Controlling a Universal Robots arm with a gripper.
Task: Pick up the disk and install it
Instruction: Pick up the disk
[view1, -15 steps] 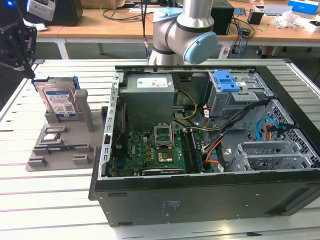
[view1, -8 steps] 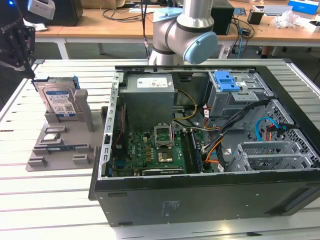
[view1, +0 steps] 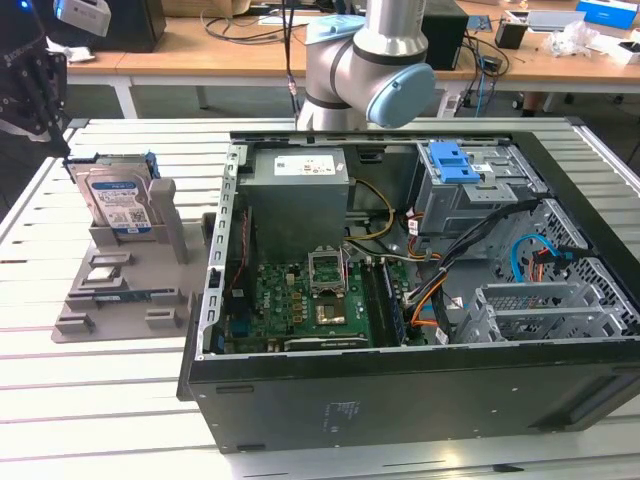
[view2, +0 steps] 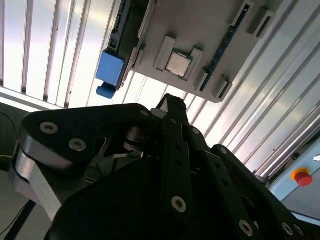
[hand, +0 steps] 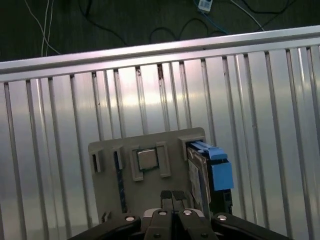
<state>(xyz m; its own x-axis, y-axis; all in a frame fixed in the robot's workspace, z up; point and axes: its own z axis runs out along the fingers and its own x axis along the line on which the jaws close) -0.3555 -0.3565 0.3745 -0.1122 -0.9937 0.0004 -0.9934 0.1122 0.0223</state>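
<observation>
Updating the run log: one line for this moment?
tool: shut, empty, near disk | disk: upright in grey holder | not installed

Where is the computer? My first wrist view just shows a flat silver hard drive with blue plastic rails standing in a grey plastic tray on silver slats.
Observer: In the exterior view, an open black computer case lies on the same slatted metal table, on the exterior view's right of the grey plastic tray.
Operator: Does the drive have a sticker?
Observer: Yes. In that view the flat silver hard drive shows a white-and-blue label and stands upright at the tray's back end.
</observation>
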